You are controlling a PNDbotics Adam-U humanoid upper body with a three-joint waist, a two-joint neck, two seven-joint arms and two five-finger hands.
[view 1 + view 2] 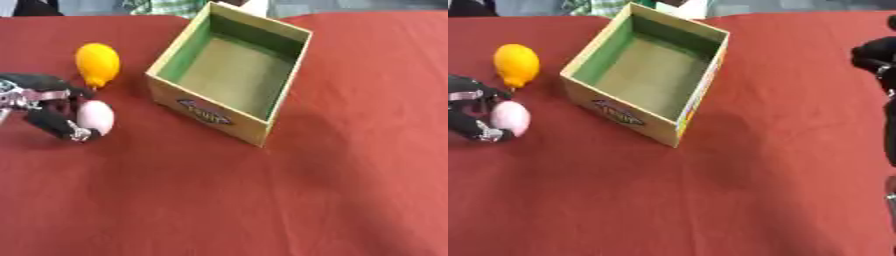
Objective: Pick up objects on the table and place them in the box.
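Note:
An open cardboard box with a green inside stands askew at the top centre of the red table; nothing shows inside it. Left of it lies a yellow lemon. Just below the lemon, my left hand comes in from the left edge, its fingers curled round a pale pink-white egg-shaped object. Part of my right arm shows dark at the right edge in the right eye view; its fingers cannot be made out.
The red tablecloth stretches wide in front of and to the right of the box. People's clothing shows past the far edge of the table.

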